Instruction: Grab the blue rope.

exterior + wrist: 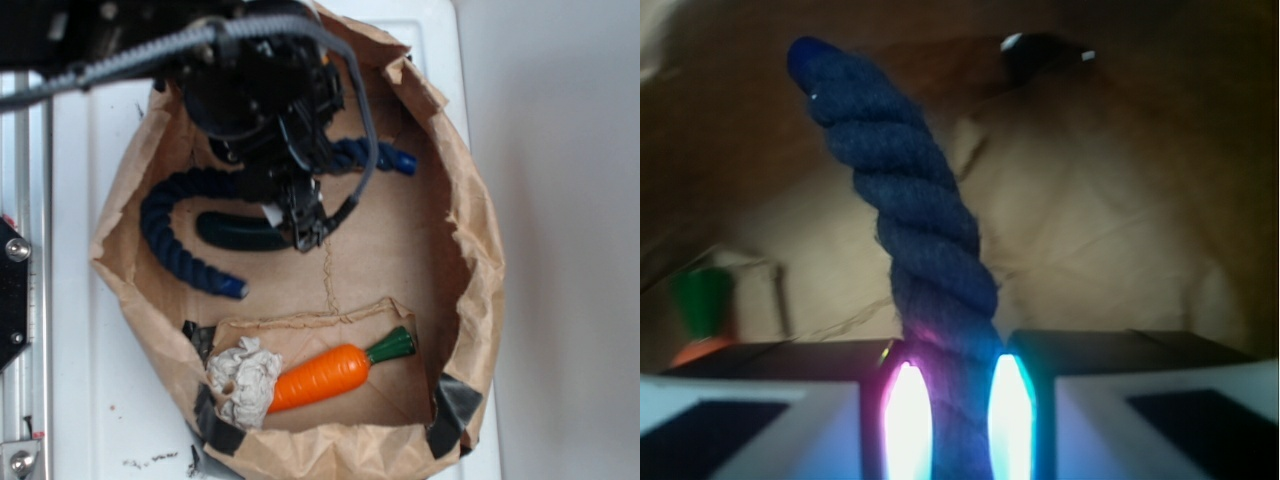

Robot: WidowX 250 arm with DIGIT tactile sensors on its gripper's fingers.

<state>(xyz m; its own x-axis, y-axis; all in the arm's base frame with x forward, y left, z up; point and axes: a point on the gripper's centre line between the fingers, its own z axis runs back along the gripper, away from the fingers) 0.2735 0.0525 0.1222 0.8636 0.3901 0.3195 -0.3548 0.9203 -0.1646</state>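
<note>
The blue rope (170, 235) is thick, twisted and navy, curved like a hook inside the brown paper bag (470, 230). One capped end lies at the lower left, the other at the upper right. My gripper (290, 200) is down over the rope's top stretch and hides its middle. In the wrist view the rope (925, 220) runs up and to the left from between the two glowing fingers (908, 420). The gripper (952, 425) is shut on it.
A short dark-green cucumber toy (235, 232) lies just inside the rope's curve, beside the gripper. An orange carrot toy (325, 373) with a green top and a crumpled white cloth (243, 380) lie in a cardboard section at the bag's front. The bag walls stand up all around.
</note>
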